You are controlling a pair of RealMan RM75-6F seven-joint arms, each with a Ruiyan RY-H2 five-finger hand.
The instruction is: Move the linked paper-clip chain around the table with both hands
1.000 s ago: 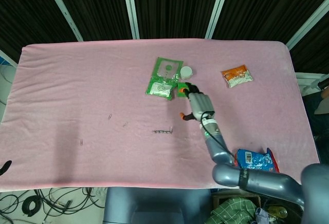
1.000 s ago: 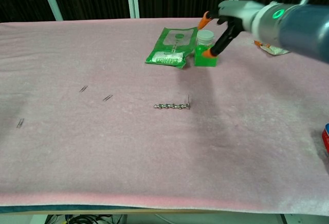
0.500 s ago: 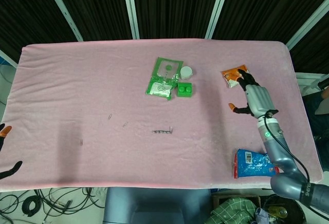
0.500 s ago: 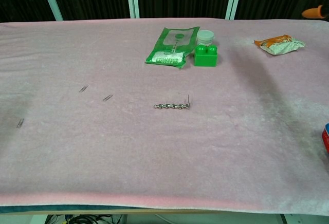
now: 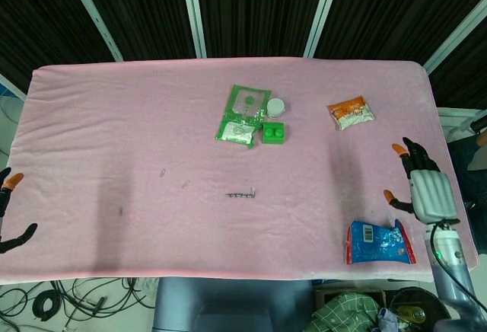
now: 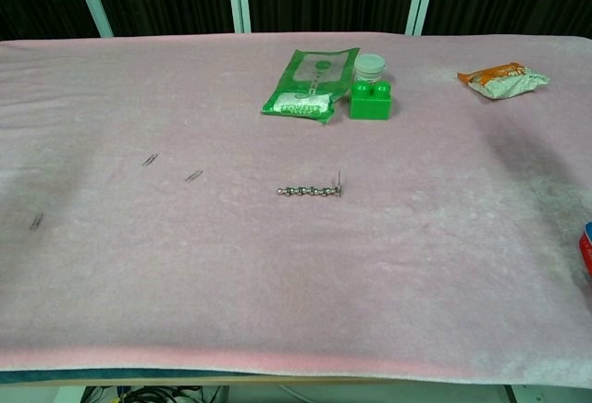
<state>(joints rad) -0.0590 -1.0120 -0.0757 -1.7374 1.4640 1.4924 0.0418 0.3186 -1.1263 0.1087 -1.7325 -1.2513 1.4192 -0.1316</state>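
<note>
The paper-clip chain (image 5: 240,193) lies flat near the middle of the pink table (image 5: 114,119), touched by neither hand. The right hand (image 5: 424,187) hovers at the table's right edge, fingers spread, holding nothing (the left hand (image 5: 9,210) is at the left edge, fingers apart, also holding nothing).

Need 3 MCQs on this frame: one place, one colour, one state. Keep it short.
1. Where does the paper-clip chain lie?
A. under the green packet
B. on bare cloth, nearer the table's front edge than the green block
C. on the blue packet

2. What colour is the block beside the white-capped jar?
A. green
B. red
C. yellow

3. What is the right hand doing?
A. pinching the chain
B. pressing the orange packet
C. holding nothing, fingers apart, at the table's right edge

Key: 1 B, chain sits alone mid-table; 2 A, block is plainly green; 3 C, head view shows it far from the chain.
</note>
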